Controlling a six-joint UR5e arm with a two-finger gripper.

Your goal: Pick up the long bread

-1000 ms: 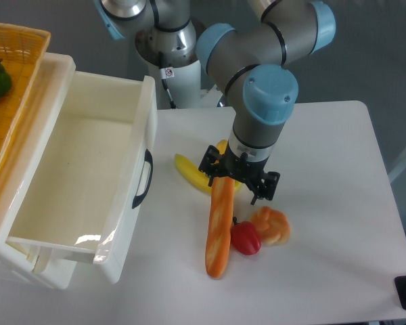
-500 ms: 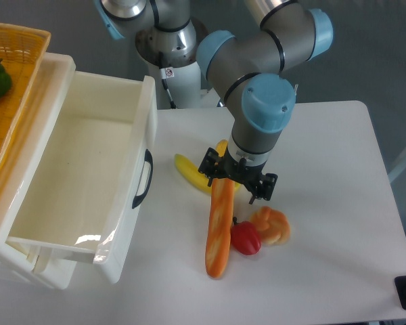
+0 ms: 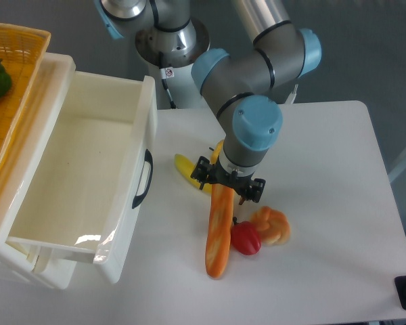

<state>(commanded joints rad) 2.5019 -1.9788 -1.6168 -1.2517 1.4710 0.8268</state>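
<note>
On the white table (image 3: 325, 149), the arm (image 3: 250, 74) has dropped lower and shifted left over the past second — gripper (image 3: 227, 185) now sits right at the upper end of the long bread (image 3: 219, 230). Bread lies flat, unmoved, beside the red pepper (image 3: 245, 237). The jaws are still open — likely about to grasp.

bright, even light | soft shadows | sharp focus | little glare
</note>
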